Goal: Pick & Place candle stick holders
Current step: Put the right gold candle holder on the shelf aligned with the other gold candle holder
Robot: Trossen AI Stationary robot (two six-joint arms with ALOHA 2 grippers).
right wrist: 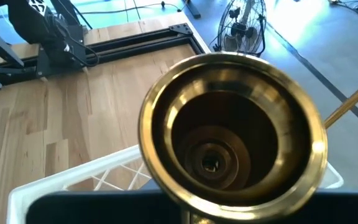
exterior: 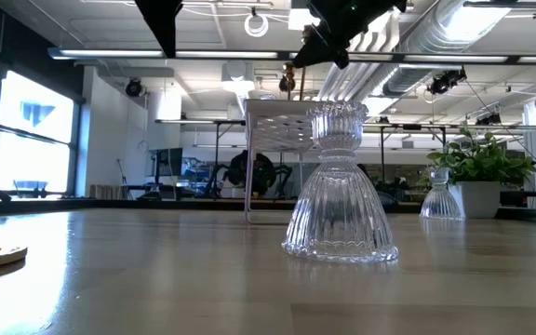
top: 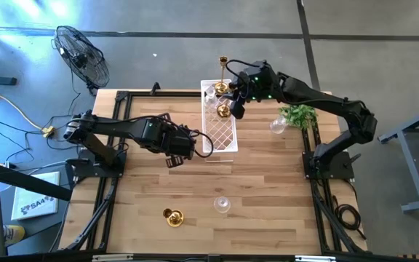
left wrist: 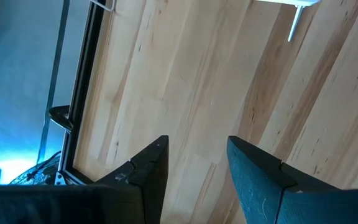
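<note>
My right gripper [top: 237, 106] is over the far part of the white lattice tray [top: 219, 131] with a squat gold candle stick holder [top: 224, 110] at its fingers. The holder's open cup fills the right wrist view [right wrist: 229, 137]. The tall slim gold holder stands at the tray's far end. A third gold holder [top: 173, 217] and a clear glass one [top: 222, 204] stand on the table near the front. A second glass one [top: 278, 126] stands right of the tray. My left gripper [top: 173, 157] is open and empty, left of the tray. My right gripper holds the squat gold holder low on its body, below the cup's rim [right wrist: 185, 186]. The gripper's own body hides the fingers and the place of contact. The holder sits cup up, above the tray's lattice [right wrist: 73, 186]; whether it touches the tray I cannot tell.
A small green plant [top: 298, 115] stands right of the tray, close to my right arm. The near glass holder [exterior: 341, 186] fills the middle of the low view, with the other [exterior: 440, 195] and the plant [exterior: 477, 167] behind. A fan [top: 82, 54] stands off the table.
</note>
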